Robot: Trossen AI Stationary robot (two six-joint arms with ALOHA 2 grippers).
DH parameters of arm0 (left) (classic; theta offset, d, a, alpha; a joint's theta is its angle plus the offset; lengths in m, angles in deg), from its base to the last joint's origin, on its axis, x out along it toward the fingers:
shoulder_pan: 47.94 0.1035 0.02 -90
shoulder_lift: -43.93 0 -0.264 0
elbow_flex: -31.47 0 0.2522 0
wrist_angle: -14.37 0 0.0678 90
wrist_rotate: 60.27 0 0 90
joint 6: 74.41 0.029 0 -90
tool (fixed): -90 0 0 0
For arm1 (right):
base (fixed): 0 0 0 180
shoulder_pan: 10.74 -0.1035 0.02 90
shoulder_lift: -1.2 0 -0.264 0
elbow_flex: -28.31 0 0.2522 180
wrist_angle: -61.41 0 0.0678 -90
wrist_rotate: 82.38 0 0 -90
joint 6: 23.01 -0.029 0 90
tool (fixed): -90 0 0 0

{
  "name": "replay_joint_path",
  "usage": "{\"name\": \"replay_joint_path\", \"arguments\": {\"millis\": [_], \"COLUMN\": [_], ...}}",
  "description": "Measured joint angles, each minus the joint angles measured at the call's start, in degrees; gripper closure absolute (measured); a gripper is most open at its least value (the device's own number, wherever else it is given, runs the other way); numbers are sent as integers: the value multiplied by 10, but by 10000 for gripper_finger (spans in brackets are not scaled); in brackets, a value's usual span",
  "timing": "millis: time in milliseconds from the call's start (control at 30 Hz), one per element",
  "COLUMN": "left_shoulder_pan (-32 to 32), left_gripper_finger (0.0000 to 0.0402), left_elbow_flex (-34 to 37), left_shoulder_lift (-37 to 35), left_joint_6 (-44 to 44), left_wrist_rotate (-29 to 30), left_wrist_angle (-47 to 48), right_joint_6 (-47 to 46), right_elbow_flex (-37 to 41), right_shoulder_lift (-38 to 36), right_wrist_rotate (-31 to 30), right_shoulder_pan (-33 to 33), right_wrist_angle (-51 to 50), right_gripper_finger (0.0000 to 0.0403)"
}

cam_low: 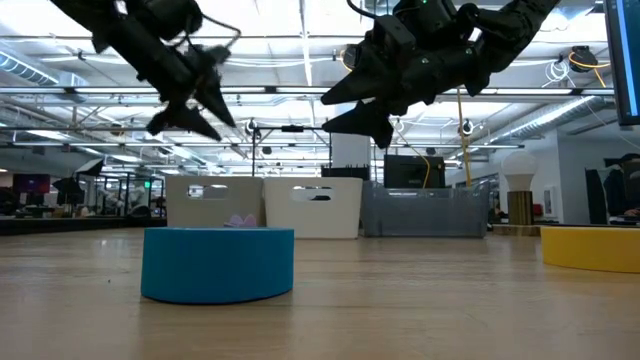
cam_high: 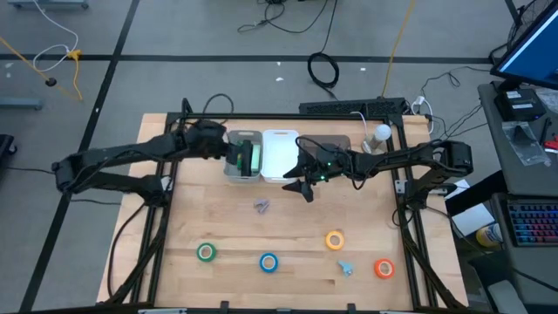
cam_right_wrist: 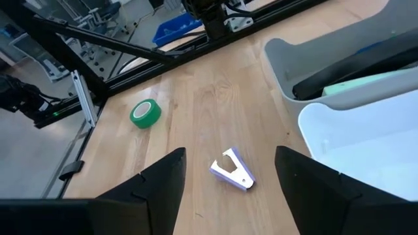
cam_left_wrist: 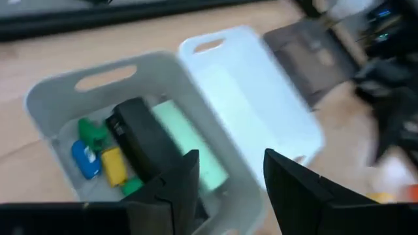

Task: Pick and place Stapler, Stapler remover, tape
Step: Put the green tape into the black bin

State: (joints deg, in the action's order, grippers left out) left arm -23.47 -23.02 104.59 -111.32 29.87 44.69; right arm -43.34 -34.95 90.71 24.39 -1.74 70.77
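A black stapler [cam_left_wrist: 140,140] and a pale green one [cam_left_wrist: 189,147] lie in the grey bin [cam_high: 242,159], beside small green, blue and yellow stapler removers [cam_left_wrist: 98,153]. My left gripper [cam_left_wrist: 228,179] hangs open above this bin's near side [cam_high: 228,150], touching nothing. A pale purple stapler remover [cam_right_wrist: 233,171] lies on the wood below my right gripper [cam_right_wrist: 230,156], which is open and raised beside the white bin [cam_high: 301,179]. The tape rolls lie flat near the front edge: green [cam_high: 206,252], blue [cam_high: 268,262], yellow [cam_high: 335,240] and orange [cam_high: 384,268].
A white bin [cam_high: 281,155] and a dark grey bin [cam_high: 330,144] stand in a row right of the grey one at the back. A small light blue object [cam_high: 346,268] lies between the blue and orange rolls. Bare wood lies mid-table.
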Motion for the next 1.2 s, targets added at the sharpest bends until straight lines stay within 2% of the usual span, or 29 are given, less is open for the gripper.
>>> {"name": "replay_joint_path", "arguments": {"millis": [333,733,867,1200], "left_shoulder_pan": [-16,-18,-25,-65], "left_gripper_finger": [231,231,231,231], "left_elbow_flex": [0,0,0,0], "left_shoulder_lift": [-95,-109,-109,-125], "left_joint_6": [8,7,49,182], "left_wrist_rotate": [-1,-1,-7,-67], "left_wrist_angle": [-4,-3,-3,-2], "right_joint_6": [0,4,28,61], "right_elbow_flex": [0,0,0,0], "right_shoulder_lift": [0,0,0,-16], "right_wrist_rotate": [-1,-2,-1,30], "right_shoulder_pan": [0,0,0,0], "right_wrist_angle": [2,7,8,-4], "right_gripper_finger": [172,171,170,172]}}
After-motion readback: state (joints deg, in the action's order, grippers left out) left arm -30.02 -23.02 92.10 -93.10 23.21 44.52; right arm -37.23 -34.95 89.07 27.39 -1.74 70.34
